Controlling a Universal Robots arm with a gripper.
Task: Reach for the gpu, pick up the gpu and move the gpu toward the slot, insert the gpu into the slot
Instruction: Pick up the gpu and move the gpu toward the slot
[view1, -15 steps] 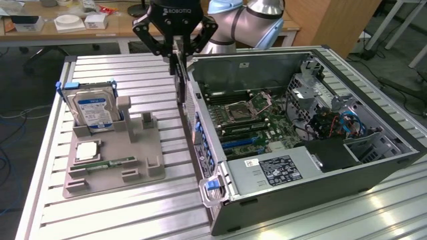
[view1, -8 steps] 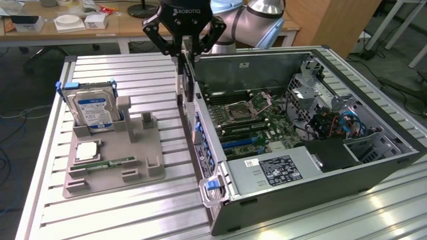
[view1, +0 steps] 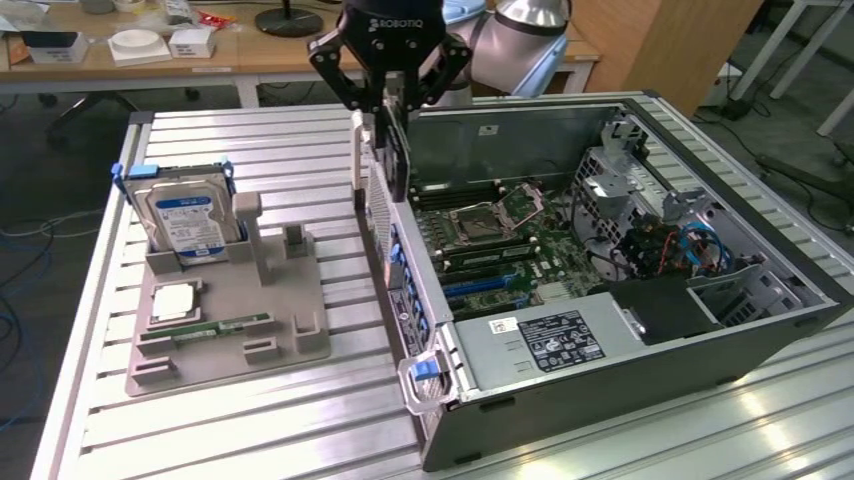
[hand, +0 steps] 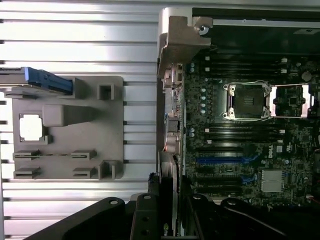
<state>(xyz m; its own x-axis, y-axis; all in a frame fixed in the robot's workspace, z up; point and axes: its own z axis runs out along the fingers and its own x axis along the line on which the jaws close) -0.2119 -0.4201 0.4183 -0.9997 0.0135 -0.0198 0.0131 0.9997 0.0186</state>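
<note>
My gripper (view1: 391, 108) hangs over the rear wall of the open computer case (view1: 747, 330), shut on the gpu (view1: 388, 150). The gpu is a thin dark card held upright and edge-on, with its metal bracket (view1: 358, 150) toward the exterior view's left. In the wrist view the gpu (hand: 168, 200) runs edge-on between my black fingers (hand: 145, 220), lined up along the case's rear wall (hand: 167, 125). The blue expansion slot (hand: 227, 161) lies on the motherboard just inside that wall, below the card; it is also the blue slot (view1: 474, 287) in the exterior view.
A grey fixture tray (view1: 287, 300) on the slatted aluminium table (view1: 254, 420) holds a silver hard drive (view1: 187, 222), a CPU chip (view1: 176, 300) and a green memory stick (view1: 220, 327). Inside the case are the CPU socket (view1: 478, 222), the power supply (view1: 554, 342) and blue cables (view1: 681, 245).
</note>
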